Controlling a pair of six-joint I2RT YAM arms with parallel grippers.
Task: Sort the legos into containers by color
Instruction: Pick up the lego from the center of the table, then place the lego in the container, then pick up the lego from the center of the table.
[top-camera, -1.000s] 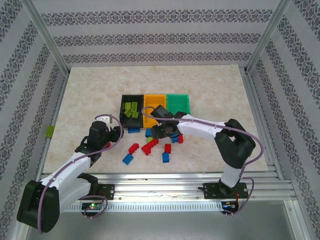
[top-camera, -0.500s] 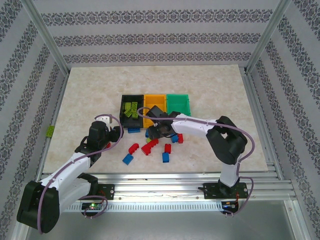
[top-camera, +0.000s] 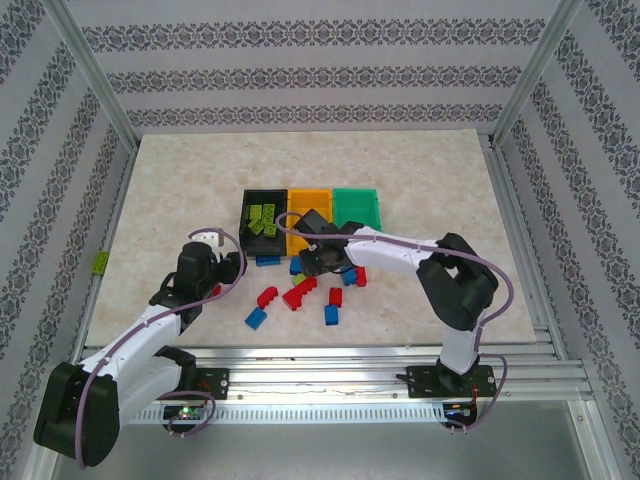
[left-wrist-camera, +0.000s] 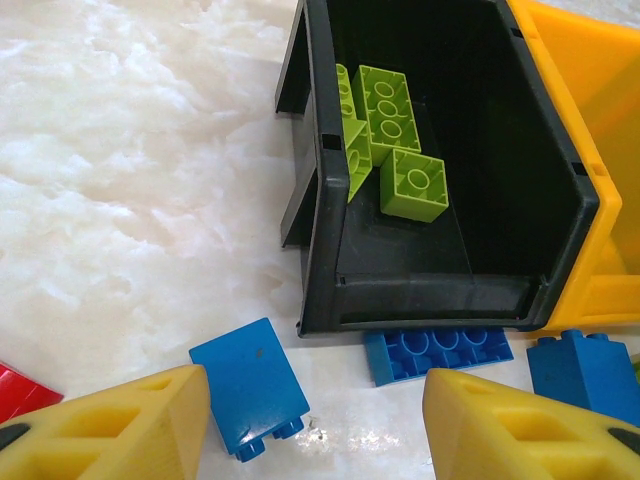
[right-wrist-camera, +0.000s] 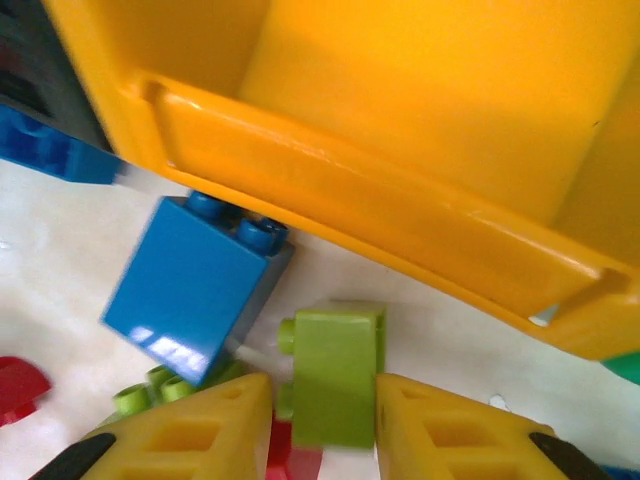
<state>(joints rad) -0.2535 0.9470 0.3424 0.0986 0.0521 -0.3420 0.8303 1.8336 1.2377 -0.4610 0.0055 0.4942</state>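
Note:
Black bin (top-camera: 262, 213), orange bin (top-camera: 307, 212) and green bin (top-camera: 358, 206) stand in a row. Several lime green legos (left-wrist-camera: 400, 130) lie in the black bin (left-wrist-camera: 320, 180). Red and blue legos (top-camera: 298, 292) are scattered in front of the bins. My right gripper (top-camera: 318, 263) is low in front of the orange bin (right-wrist-camera: 350, 170). Its fingers (right-wrist-camera: 325, 425) are shut on a lime green lego (right-wrist-camera: 335, 375) that rests on the table. My left gripper (left-wrist-camera: 315, 430) is open, with a blue lego (left-wrist-camera: 250, 385) next to its left finger.
A flat blue lego (left-wrist-camera: 440, 352) lies against the black bin's front wall, with another blue one (left-wrist-camera: 585, 375) to its right. A blue lego (right-wrist-camera: 190, 290) leans on the orange bin beside the green one. Under the right fingers sits a red lego (right-wrist-camera: 290, 462).
The right gripper shifted slightly left toward the orange bin's front and closed its fingers onto the lime green lego. The left arm has not moved.

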